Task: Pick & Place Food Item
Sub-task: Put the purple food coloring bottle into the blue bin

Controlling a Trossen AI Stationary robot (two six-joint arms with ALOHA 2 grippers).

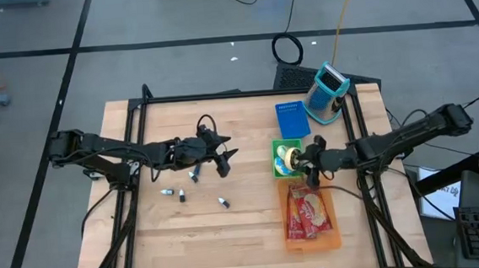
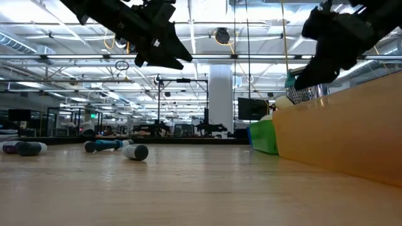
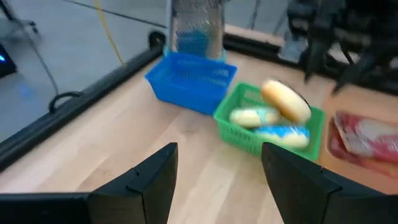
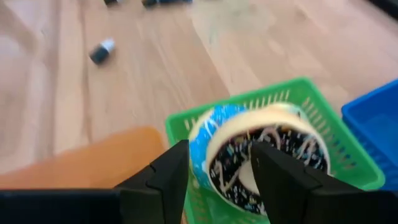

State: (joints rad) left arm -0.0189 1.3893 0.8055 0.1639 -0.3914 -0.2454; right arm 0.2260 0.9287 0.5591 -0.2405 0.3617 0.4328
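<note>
Wooden table (image 1: 246,226), low view hides green basket's (image 4: 348,163) food

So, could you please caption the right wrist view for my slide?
Open right pincer above a green basket holding a packaged donut.

baskets (image 1: 287,159): middle one holds food, between two others | small bottles (image 1: 193,176): scattered on table (image 1: 246,226), left

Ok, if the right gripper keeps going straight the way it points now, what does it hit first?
Most likely the round wrapped food item lying in the green plastic basket: the open right gripper points down at it from just above. Depth is hard to judge.
</note>
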